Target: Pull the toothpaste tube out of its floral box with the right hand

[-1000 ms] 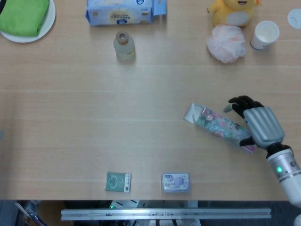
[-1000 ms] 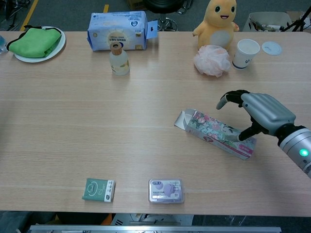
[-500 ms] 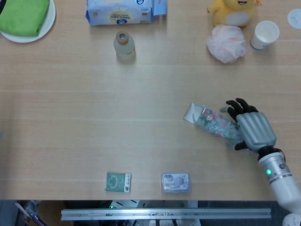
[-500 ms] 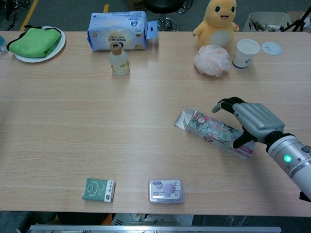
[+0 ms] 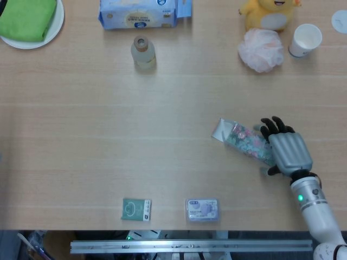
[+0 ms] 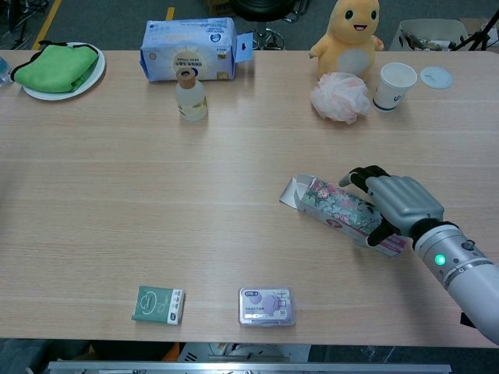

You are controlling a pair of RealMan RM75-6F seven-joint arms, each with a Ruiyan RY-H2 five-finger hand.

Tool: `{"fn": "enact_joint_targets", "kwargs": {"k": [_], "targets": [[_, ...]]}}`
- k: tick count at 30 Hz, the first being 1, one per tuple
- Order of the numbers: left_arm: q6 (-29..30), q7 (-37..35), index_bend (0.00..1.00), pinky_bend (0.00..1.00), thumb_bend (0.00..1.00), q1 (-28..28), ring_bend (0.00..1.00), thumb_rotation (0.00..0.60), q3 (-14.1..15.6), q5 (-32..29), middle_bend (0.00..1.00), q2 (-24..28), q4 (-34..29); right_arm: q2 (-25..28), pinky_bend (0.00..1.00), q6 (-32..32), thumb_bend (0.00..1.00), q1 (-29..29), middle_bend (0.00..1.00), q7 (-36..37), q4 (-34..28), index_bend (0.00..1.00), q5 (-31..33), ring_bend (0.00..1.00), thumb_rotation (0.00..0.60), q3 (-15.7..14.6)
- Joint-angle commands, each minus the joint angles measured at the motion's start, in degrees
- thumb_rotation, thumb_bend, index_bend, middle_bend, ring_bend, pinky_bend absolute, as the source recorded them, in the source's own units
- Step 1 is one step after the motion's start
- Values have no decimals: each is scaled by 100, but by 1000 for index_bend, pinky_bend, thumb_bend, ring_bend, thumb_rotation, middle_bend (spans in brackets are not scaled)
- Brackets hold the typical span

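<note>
The floral box [image 5: 246, 140] lies flat on the table right of centre, slanting from upper left to lower right. Its left end flap [image 5: 221, 130] stands open and shows a silvery inside. No toothpaste tube shows outside the box. My right hand [image 5: 287, 150] lies over the box's right half, with dark fingertips [image 6: 357, 176] curled over the far edge and the thumb [image 6: 379, 233] against the near side, so it grips the box [image 6: 335, 204]. In the head view the same hand [image 6: 399, 202] hides the box's right end. My left hand is out of both views.
A small bottle [image 5: 143, 52] and a blue tissue pack [image 5: 138, 14] stand at the back, with a green cloth on a plate [image 5: 27, 19] far left. A pink pouf [image 5: 261, 50], paper cup [image 5: 305, 39] and yellow toy [image 5: 269, 13] sit back right. A green packet [image 5: 136, 209] and purple case [image 5: 202, 209] lie near the front edge.
My right hand has moved left and down onto the box's right half, and its fingers have closed around it. The box has stayed in place.
</note>
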Motion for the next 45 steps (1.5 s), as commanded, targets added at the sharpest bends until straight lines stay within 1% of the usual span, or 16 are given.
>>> {"fn": "enact_joint_targets", "kwargs": {"k": [1,7,13,15,17,21,27,34,39,45], "targets": [[-4,-24,11,240,171,8,0,600,3,-4,0,-8,20,-29,220,-25,0,50,118,-82,51,195,116,47,600,2],[-34,-66,11,240,171,15,0,600,7,-20,0,-33,67,-44,220,-30,0,116,123,-125,171,195,278,46,600,40],[-32,-85,11,240,171,21,0,600,5,-16,0,-51,87,-72,225,-71,0,175,181,-73,279,195,374,76,600,63],[-38,-87,11,240,171,23,0,600,8,-18,0,-54,92,-86,245,-69,0,185,202,-29,313,195,374,93,600,66],[-45,-96,11,240,171,25,0,600,7,-24,0,-55,101,-103,289,-71,0,190,232,40,346,195,348,118,600,60],[-50,-116,11,240,171,25,0,600,7,-17,0,-64,121,-122,327,-56,2,196,268,150,391,204,270,150,600,44],[-49,-132,11,240,171,31,0,600,6,-17,0,-71,131,-161,389,-15,100,187,323,351,464,271,104,206,600,25],[-46,-148,11,240,171,37,0,600,4,-10,0,-75,142,-170,423,-76,159,217,357,322,498,316,164,242,600,-12],[-58,-155,11,240,171,39,0,600,8,-13,0,-82,156,-193,457,-42,230,222,391,314,514,359,159,278,600,-17],[-65,-172,11,240,171,43,0,600,5,-22,0,-96,178,-202,486,38,274,206,421,334,530,397,99,310,600,-25]]}}
